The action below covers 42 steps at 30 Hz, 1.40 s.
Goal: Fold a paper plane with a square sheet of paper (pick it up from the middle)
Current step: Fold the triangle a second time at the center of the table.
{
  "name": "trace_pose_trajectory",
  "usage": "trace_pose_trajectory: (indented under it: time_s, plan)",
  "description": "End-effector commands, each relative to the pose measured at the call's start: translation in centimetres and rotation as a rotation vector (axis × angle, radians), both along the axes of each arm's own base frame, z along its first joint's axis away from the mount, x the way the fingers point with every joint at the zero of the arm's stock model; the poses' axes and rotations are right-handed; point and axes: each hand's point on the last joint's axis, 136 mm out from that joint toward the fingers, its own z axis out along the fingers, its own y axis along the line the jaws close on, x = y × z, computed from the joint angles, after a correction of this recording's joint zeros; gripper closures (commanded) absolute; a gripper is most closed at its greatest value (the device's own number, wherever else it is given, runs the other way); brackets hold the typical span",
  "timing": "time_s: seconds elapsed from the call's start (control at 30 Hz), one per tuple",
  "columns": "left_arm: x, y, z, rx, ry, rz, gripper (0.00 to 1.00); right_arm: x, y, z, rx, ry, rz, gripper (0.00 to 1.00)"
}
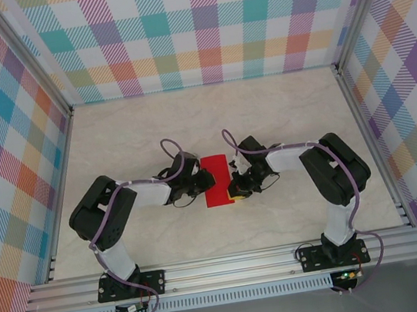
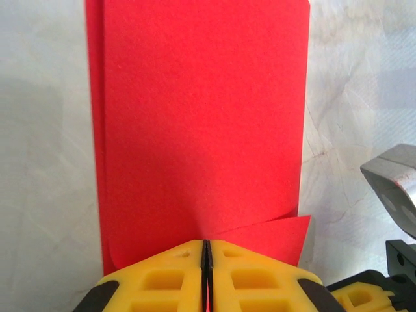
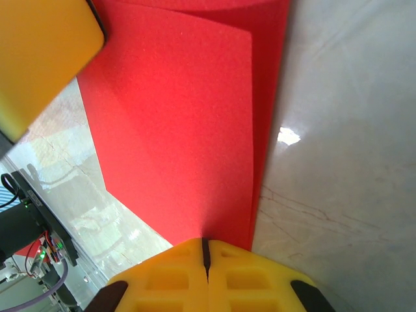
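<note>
Item one, nearest the lens: the yellow fingers of the left pincer [image 2: 205,244], slightly parted with a sliver of red between them, so I log it as not clenched on the square sheet of paper [image 2: 201,130]. Item two: the right pincer [image 3: 205,242], clenched on the sheet's opposite edge. Item three: the sheet itself, doubled over into a rectangle, lying mid-counter [image 2: 354,97] between the two pincers. The upper layer sits slightly off the lower one along one side, and a corner flap pokes out near the left fingers. My judgement: the fold is in hand, and to do it well I would square the layers flush before pressing any crease, keeping the right nip firm. Not legible: the paper inside the jaws, the side edges under the wrists from above, and how sharp the crease is.
</note>
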Motion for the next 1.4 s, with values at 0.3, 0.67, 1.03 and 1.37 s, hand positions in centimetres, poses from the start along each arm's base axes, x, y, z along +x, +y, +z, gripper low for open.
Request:
trace_pose_trajectory:
  time_s: [0.3, 0.67, 1.03, 1.37]
  plan:
    - [1.1, 3.1, -1.5, 0.056, 0.019, 0.073, 0.89, -3.1, -3.2, -4.7, -0.196, 0.113, -0.004, 0.95]
    - [1.5, 4.3, -1.9, 0.072, -0.004, 0.072, 0.89, -3.0, -3.1, -4.7, -0.195, 0.115, -0.006, 0.95]
    - [2.6, 4.8, -0.1, 0.05, -0.044, 0.072, 0.88, -3.0, -3.1, -4.8, -0.196, 0.116, -0.007, 0.94]
    - [3.1, 3.9, 4.5, -0.037, -0.097, 0.041, 0.86, -2.8, -2.9, -4.6, -0.188, 0.113, -0.01, 0.94]
